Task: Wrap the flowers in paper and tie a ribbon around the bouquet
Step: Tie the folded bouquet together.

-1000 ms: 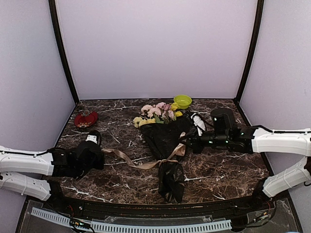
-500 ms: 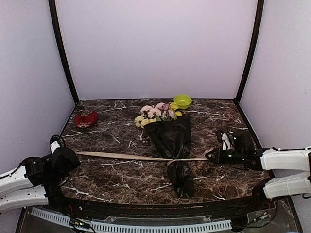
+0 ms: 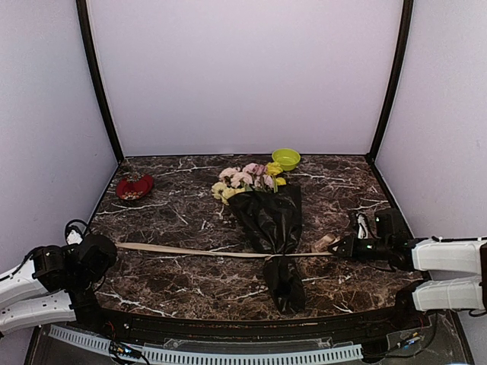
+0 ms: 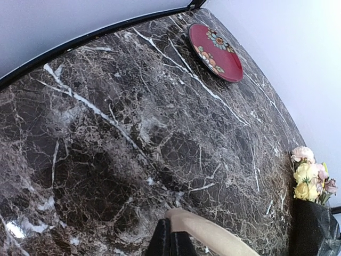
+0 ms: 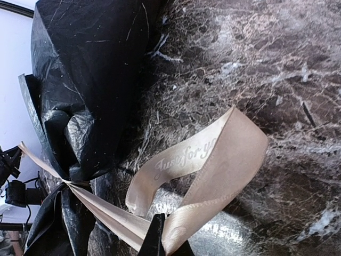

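Note:
The bouquet (image 3: 266, 213) lies mid-table: pink and yellow flowers (image 3: 245, 177) stick out of the black crinkly paper (image 3: 270, 217), which narrows at a knot (image 3: 272, 255). The beige ribbon (image 3: 190, 249) runs taut across the table through that knot. My left gripper (image 3: 106, 247) is shut on the ribbon's left end (image 4: 202, 232), near the table's left edge. My right gripper (image 3: 340, 249) is shut on the ribbon (image 5: 208, 176) to the right of the bouquet, and the loose end curls in a loop beyond its tips. The paper (image 5: 85, 80) fills the upper left of the right wrist view.
A red patterned plate (image 3: 135, 187) sits at the back left, also in the left wrist view as the red plate (image 4: 216, 45). A green bowl (image 3: 286, 159) stands at the back behind the flowers. Purple walls enclose the dark marbled tabletop (image 3: 190, 213).
Both grippers have pulled outward, left to the left edge and right toward the right. The ribbon has gone from slack to taut and the paper has cinched at the knot.

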`<action>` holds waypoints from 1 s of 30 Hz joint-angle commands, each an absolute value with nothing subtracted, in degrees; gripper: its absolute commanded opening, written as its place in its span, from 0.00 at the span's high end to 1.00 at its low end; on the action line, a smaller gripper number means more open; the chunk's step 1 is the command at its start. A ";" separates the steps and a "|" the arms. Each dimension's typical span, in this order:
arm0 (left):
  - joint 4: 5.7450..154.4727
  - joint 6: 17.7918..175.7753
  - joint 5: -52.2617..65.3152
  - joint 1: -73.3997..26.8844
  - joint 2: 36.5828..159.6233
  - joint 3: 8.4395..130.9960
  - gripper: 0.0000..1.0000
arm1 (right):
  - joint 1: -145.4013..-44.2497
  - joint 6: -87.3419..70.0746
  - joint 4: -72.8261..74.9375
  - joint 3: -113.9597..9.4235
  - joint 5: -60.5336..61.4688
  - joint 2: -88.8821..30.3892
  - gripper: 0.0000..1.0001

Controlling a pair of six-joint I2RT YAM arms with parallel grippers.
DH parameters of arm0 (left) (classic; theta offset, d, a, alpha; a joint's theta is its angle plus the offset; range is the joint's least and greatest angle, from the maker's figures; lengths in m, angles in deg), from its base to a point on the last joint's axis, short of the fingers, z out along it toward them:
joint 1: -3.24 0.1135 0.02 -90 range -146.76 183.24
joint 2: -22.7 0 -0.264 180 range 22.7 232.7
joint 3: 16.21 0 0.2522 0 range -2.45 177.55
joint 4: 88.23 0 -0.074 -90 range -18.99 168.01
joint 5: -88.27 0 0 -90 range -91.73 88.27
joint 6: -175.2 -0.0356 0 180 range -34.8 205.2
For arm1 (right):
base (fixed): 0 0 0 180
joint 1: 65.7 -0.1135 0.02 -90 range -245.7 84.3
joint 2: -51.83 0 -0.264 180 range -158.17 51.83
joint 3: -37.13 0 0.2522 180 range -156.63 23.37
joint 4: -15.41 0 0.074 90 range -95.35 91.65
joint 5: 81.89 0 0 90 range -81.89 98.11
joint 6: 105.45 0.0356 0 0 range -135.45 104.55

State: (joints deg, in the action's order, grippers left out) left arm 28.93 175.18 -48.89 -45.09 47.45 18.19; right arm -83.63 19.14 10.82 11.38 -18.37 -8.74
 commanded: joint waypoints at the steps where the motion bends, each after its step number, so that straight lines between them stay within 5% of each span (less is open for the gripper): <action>1: 12.72 184.77 -64.77 -42.19 47.56 19.17 1.00 | -79.00 17.47 6.01 11.69 -9.38 -10.31 1.00; 30: 17.06 177.49 -64.74 -38.96 45.79 18.76 1.00 | -74.64 13.83 2.34 10.48 -12.61 -9.14 1.00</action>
